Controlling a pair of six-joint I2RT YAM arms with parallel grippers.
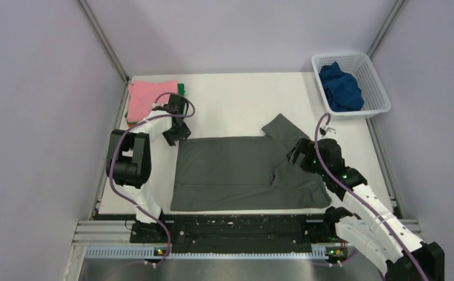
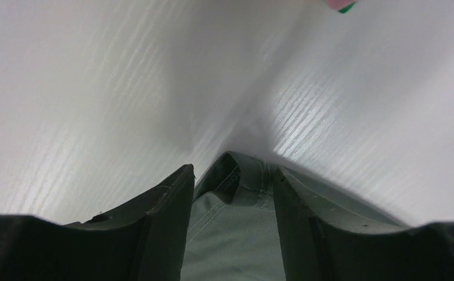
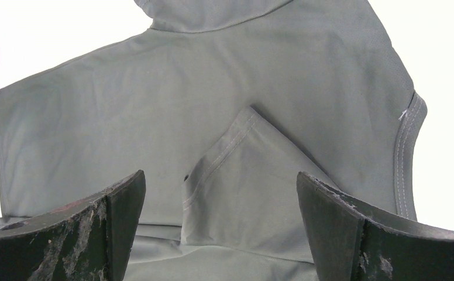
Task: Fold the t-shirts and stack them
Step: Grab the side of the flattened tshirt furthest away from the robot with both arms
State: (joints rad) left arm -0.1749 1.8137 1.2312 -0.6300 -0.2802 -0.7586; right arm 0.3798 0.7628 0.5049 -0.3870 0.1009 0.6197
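1 grey t-shirt [image 1: 236, 170], perhaps within left tool [image 2: 231, 171]

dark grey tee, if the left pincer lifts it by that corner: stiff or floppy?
Probably floppy: the dark grey t-shirt lies limp and flat, one sleeve folded over itself, so it should drape from the left pincer. Likely light: the cloth looks thin. Pushed, it may bunch rather than slide across the white table.

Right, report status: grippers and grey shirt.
Left gripper open, straddling a corner of the dark grey t-shirt. Right gripper open above its folded-in sleeve. Nothing blocking.
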